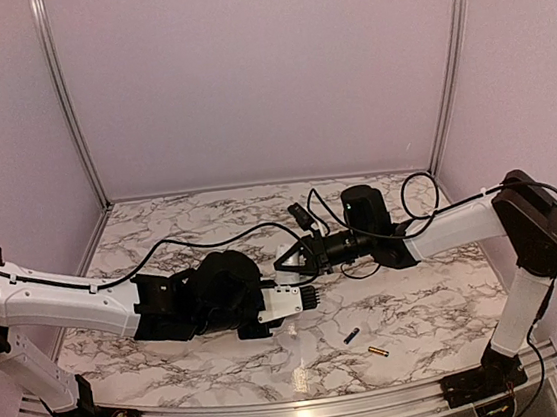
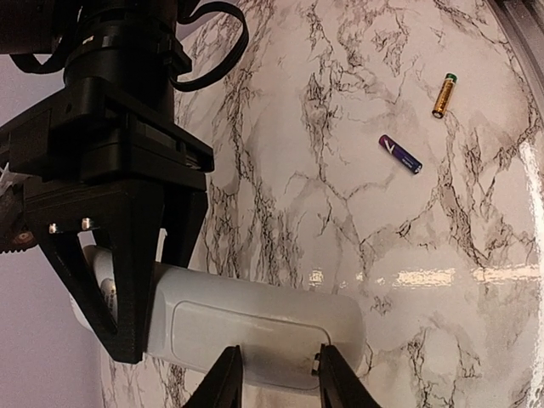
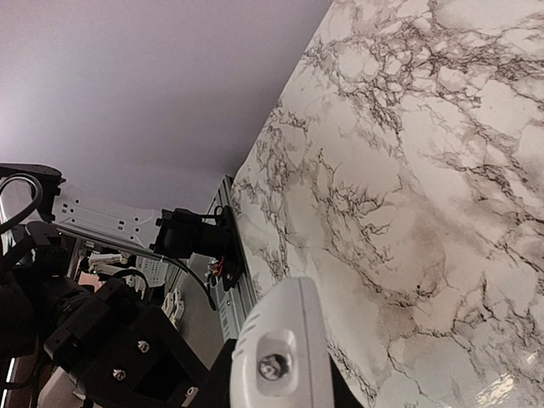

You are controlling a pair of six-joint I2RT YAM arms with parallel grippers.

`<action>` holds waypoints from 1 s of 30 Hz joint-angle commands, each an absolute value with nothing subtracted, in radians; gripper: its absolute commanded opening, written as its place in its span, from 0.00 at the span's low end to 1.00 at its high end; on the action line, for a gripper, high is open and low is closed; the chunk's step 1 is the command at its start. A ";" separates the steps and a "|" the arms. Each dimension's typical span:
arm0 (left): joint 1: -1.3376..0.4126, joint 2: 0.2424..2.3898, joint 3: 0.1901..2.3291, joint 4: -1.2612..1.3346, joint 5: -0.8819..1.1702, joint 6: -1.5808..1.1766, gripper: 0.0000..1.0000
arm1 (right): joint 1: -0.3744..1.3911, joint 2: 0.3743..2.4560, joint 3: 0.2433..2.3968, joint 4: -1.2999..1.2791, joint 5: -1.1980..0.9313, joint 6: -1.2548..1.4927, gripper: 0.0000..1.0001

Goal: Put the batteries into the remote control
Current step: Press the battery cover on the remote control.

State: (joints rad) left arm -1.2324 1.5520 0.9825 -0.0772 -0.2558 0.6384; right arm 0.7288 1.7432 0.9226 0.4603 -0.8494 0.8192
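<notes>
The white remote control [image 2: 255, 327] is in mid-table with its plain back and battery cover facing the left wrist camera; it also shows in the top view [image 1: 304, 299]. My right gripper [image 1: 299, 272] is shut on one end of it, seen in the left wrist view [image 2: 151, 310] and the right wrist view [image 3: 280, 378], where the remote's end face [image 3: 276, 357] fills the bottom. My left gripper [image 2: 276, 367] is partly open, both fingertips over the cover's near edge. The dark blue battery [image 2: 399, 154] and the gold battery [image 2: 444, 94] lie loose on the table, also in the top view [image 1: 350, 336] [image 1: 377, 351].
The marble table [image 1: 210, 226] is walled in purple on three sides, with a metal rail [image 1: 301, 407] along the near edge. Black cables [image 1: 305, 216] loop over the table by the right arm. The left arm's base [image 3: 191, 238] shows beyond the table edge.
</notes>
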 commanded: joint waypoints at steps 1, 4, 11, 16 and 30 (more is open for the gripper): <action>-1.224 1.532 0.971 -0.011 -0.336 0.654 0.32 | 0.757 1.761 0.923 0.473 -0.907 0.850 0.00; -1.235 1.506 0.962 0.018 -0.333 0.657 0.32 | 0.758 1.770 0.921 0.465 -0.894 0.852 0.00; -1.245 1.470 0.944 0.038 -0.320 0.655 0.33 | 0.752 1.783 0.917 0.459 -0.874 0.865 0.00; -1.247 1.476 0.941 0.020 -0.305 0.651 0.33 | 0.740 1.776 0.915 0.471 -0.879 0.882 0.00; -1.246 1.553 0.946 -0.032 -0.352 0.647 0.34 | 0.706 1.759 0.895 0.526 -0.886 0.924 0.00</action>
State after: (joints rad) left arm -1.2537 1.5089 0.9463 -0.0345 -0.2962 0.6472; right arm 0.7116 1.7699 0.9054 0.4904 -0.8555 0.9016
